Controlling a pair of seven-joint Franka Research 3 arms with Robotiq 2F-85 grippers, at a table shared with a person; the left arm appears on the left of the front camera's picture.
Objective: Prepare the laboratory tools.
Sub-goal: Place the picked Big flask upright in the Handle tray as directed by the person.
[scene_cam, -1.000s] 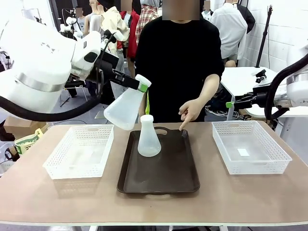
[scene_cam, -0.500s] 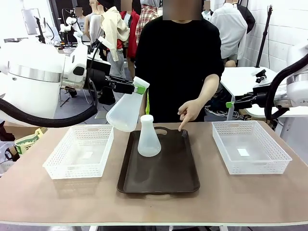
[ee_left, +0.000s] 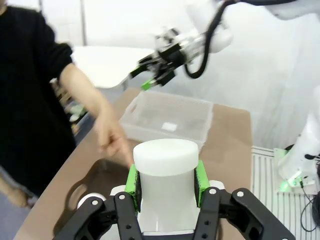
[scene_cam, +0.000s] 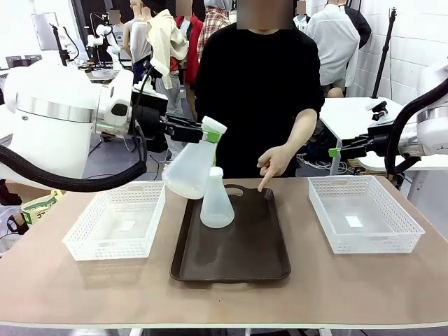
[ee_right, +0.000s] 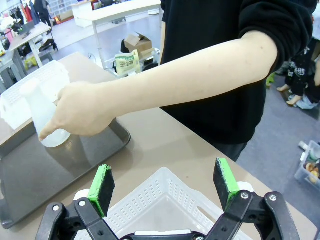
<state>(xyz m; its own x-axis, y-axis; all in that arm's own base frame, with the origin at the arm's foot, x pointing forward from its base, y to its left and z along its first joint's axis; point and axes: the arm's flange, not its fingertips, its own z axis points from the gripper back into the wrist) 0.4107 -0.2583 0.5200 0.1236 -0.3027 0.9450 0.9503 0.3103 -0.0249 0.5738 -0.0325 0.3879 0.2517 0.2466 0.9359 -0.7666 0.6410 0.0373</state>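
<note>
The surface (scene_cam: 364, 280) spans the lower half of the front view. On it, from largest to smallest, are seen the dark brown tray (scene_cam: 241, 259) at lower centre, a white mesh basket (scene_cam: 143, 234) at lower left, and a second white mesh basket (scene_cam: 402, 234) at lower right. An upright flask (scene_cam: 216, 203) stands on the far part of the tray, just left of the frame's centre. A person's hand (scene_cam: 274, 162) is held above the tray's far edge, index finger pointing down, to the right of the upright flask.

The tilted flask (scene_cam: 190, 168) is held in the air at centre-left, base down-left, overlapping the upright flask's neck in the picture. The left claw (scene_cam: 209, 131) is closed about its neck; in the left wrist view the green pads (ee_left: 132, 179) are pressed against both sides of the neck below its capped top.

The right claw (ee_right: 165, 186) is seen spread wide with nothing between its pads, above the basket's rim, at the right edge of the front view.
</note>
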